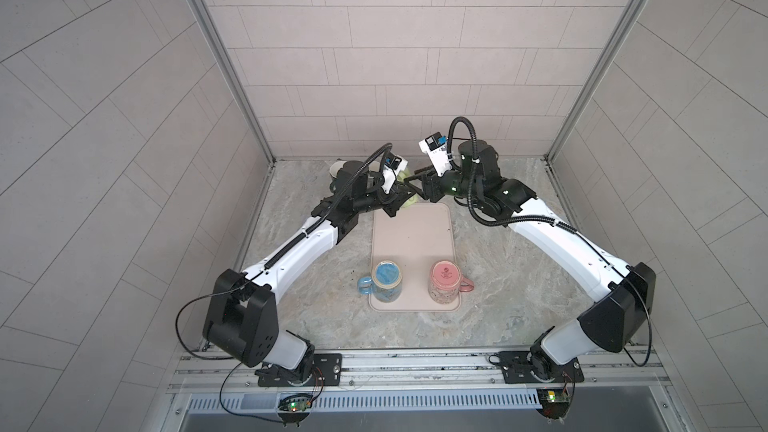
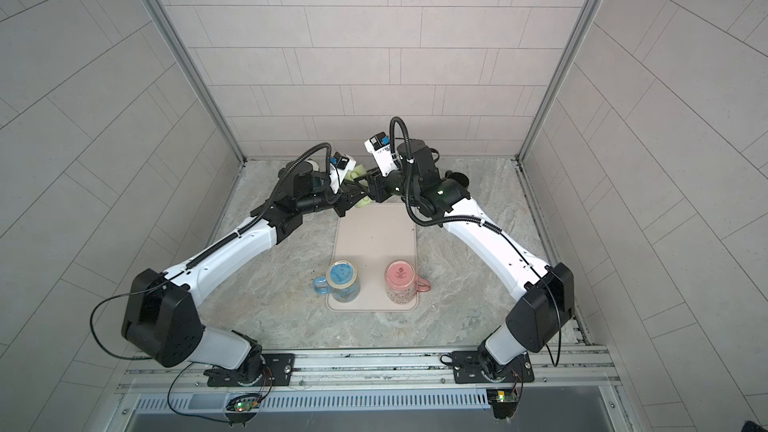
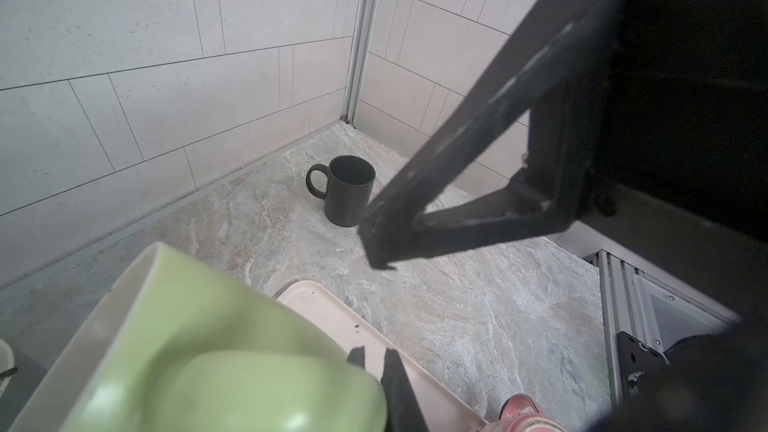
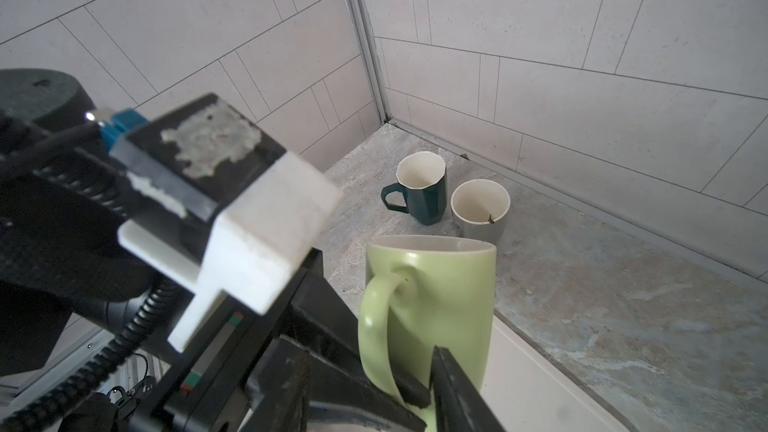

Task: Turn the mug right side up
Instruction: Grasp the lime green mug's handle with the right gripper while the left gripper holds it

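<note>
The light green mug is held tilted over the far end of the beige mat, and shows only as green slivers between the arms in both top views. My left gripper is shut on the mug's handle, with one finger passing through the loop. My right gripper is open, its jaws standing apart on either side of the handle's lower part. Whether the mug's base rests on the mat is hidden.
A blue mug and a pink mug sit upside down at the mat's near end. A black mug stands at the back right. A dark teal mug and a white mug stand in the back left corner.
</note>
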Robot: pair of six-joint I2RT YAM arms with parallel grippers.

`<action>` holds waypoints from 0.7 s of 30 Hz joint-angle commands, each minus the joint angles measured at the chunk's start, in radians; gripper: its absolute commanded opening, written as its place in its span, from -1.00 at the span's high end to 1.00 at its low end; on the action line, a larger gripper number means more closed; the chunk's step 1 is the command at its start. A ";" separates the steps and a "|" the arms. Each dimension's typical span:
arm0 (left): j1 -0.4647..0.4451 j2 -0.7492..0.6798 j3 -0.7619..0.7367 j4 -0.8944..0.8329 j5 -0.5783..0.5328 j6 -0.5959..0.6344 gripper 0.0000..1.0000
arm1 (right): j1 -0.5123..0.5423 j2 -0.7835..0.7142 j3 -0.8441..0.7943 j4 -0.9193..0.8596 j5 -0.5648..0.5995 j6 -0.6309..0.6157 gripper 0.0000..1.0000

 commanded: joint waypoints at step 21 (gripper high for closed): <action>-0.068 -0.124 0.000 0.083 -0.067 0.152 1.00 | 0.035 0.096 0.062 -0.034 0.103 0.004 0.13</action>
